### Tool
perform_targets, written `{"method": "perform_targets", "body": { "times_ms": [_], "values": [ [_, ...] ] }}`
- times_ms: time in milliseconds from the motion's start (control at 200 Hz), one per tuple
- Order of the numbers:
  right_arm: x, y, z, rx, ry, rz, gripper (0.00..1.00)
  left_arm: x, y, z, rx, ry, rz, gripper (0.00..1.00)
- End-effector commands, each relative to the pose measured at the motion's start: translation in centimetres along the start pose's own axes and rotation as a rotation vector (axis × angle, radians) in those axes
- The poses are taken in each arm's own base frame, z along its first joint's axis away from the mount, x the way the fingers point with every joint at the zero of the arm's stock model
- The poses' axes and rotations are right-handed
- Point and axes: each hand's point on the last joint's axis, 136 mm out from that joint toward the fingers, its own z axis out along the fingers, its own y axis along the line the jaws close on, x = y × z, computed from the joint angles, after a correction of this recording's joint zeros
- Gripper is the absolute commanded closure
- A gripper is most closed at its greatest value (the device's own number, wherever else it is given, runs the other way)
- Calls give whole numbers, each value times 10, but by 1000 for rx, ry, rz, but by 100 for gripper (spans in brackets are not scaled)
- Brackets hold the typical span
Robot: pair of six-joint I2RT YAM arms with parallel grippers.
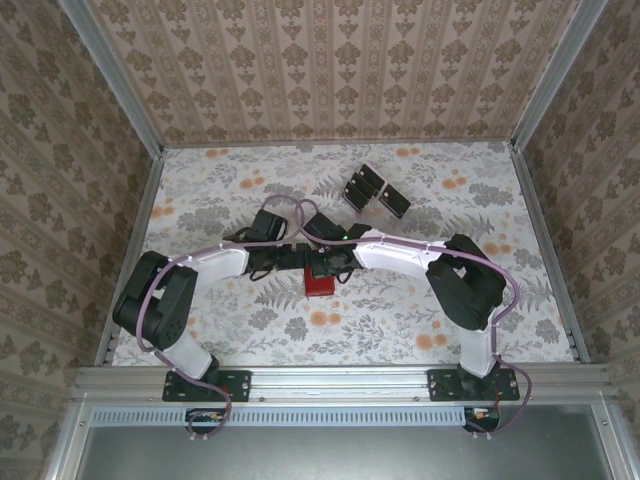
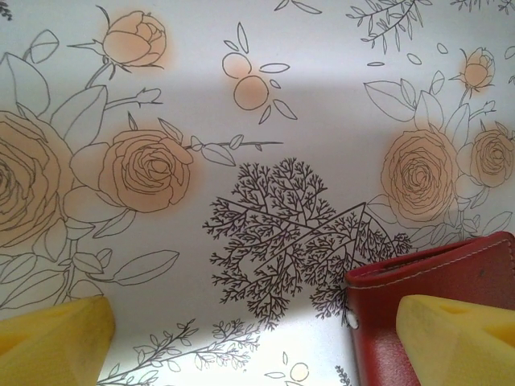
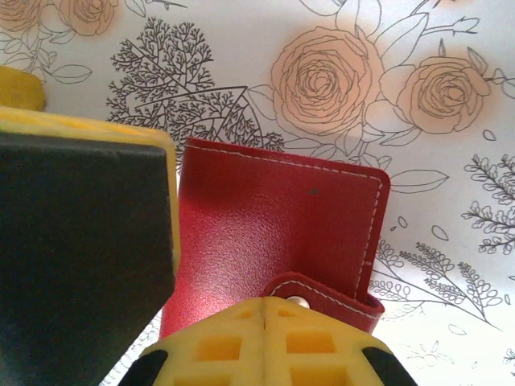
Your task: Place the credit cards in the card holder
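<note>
Bench (image 1: pixel 447 343): floral-print cover. Both arms reach in and meet near its middle.
Credit cards (image 1: pixel 375 190): black, in a loose cluster toward the far side, well apart from the card holder. What props them up I cannot make out.
Card holder (image 3: pixel 273 217): red stitched wallet, lying flat and folded shut at mid-bench between the two sets of fingers.
Left fingers (image 2: pixel 56 338): spread fully wide, holding nothing. One tip sits in front of the wallet's corner, the other over bare bench beside it.
Right fingers (image 3: pixel 265 346): closed together, right at the wallet's strap. Whether the strap is actually pinched I cannot tell.
Snap strap (image 3: pixel 330 293): rounded tab wrapped over the wallet's edge, with a pale stud showing at the finger's rim.
Step in hand (judged): unsnapping the wallet before any card goes in.
Doing it well: pin the wallet body flat with the left fingers first. Pull the strap up and away from the stud rather than sideways, so the wallet does not drag across the cloth. Confirm the strap is truly caught before lifting.
</note>
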Motion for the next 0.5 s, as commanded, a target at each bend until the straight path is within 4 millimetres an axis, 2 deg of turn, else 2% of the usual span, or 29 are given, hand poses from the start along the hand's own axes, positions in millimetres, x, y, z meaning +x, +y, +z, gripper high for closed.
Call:
{"method": "perform_targets", "body": {
  "times_ms": [0,495],
  "values": [
    [-2,6,-2,-45,-7,23,100,4,3,6,-18,9,-6,0],
    [6,5,14,-67,32,48,100,8,4,13,-21,22,-9,0]
  ]
}}
